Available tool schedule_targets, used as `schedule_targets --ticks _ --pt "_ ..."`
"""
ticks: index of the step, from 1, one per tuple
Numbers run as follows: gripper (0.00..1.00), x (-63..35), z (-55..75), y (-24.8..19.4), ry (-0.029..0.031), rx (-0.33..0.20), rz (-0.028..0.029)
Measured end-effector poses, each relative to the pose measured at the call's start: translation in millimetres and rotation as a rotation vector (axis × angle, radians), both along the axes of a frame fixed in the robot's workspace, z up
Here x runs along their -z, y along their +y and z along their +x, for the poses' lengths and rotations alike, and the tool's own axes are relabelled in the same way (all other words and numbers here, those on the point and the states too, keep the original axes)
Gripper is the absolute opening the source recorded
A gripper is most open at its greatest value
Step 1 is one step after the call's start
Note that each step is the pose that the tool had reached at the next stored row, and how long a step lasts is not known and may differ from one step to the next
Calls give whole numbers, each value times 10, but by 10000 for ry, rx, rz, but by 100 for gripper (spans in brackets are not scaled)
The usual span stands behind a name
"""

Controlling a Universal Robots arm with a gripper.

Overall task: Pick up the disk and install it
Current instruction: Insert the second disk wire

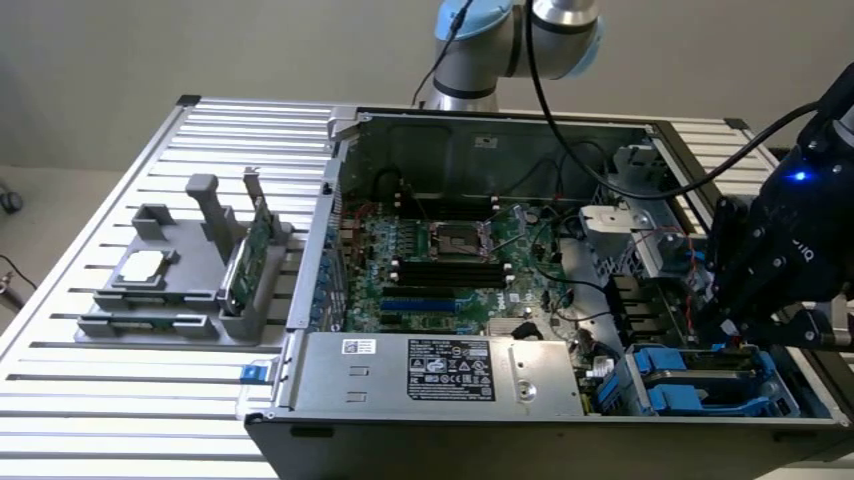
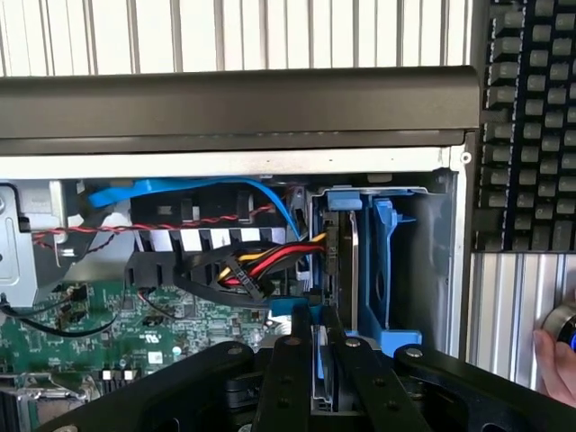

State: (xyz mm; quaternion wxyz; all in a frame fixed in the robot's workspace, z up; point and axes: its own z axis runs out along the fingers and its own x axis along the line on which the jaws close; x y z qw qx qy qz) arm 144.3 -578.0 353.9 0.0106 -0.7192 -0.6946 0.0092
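- Black fingers of the gripper were clamped on one disk, held edge-up between them above the blue drive bay.
- Exterior view alone gave one green card and one chip.

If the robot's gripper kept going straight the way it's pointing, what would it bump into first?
Probably the blue drive bay in the computer case. The gripper holds the disk edge-on, aimed at that bay beside the colored cables. Depth is hard to judge.
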Motion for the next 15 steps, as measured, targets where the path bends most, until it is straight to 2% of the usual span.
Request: schedule_targets --ticks 3,8,15 --pt "16 14 0 -29 0 0 0" --pt "16 53 0 -44 -8 -14 0" --pt "16 104 0 -57 -88 -47 6"
